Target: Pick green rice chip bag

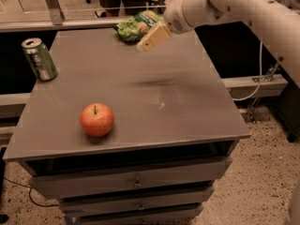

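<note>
The green rice chip bag (132, 27) lies at the far edge of the grey table top (140, 93), a crinkly bright green bag with pale chip pictures. My gripper (152, 38) hangs above the table just to the right of the bag and partly in front of it, its cream-coloured fingers pointing down and left. It holds nothing that I can see. The white arm (225, 3) comes in from the upper right.
A green-and-silver drink can (39, 59) stands upright at the table's left edge. A red apple (96, 119) sits near the front left. Drawers (136, 182) are under the table top. A cable (260, 78) hangs at the right.
</note>
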Action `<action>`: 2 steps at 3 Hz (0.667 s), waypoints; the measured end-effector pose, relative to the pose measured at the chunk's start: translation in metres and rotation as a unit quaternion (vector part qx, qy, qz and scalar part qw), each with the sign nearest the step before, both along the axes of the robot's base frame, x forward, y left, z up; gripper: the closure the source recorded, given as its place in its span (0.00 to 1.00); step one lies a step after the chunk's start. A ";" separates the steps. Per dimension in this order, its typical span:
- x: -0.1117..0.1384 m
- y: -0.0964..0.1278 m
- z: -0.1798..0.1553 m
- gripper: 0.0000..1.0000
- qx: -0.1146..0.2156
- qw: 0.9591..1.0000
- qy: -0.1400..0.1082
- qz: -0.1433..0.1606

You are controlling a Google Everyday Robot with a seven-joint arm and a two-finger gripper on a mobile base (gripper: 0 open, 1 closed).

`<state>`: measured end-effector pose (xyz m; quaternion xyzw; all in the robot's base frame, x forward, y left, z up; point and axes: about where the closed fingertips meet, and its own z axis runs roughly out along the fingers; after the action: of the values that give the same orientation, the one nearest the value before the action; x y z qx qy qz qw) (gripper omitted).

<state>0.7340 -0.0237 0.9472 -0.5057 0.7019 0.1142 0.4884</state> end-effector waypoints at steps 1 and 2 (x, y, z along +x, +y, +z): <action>0.039 0.024 -0.017 0.00 0.011 1.000 0.008 -0.006; 0.072 0.038 -0.029 0.00 0.014 1.000 0.011 -0.016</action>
<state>0.8061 0.0139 0.9177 -0.4860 0.7136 0.1217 0.4896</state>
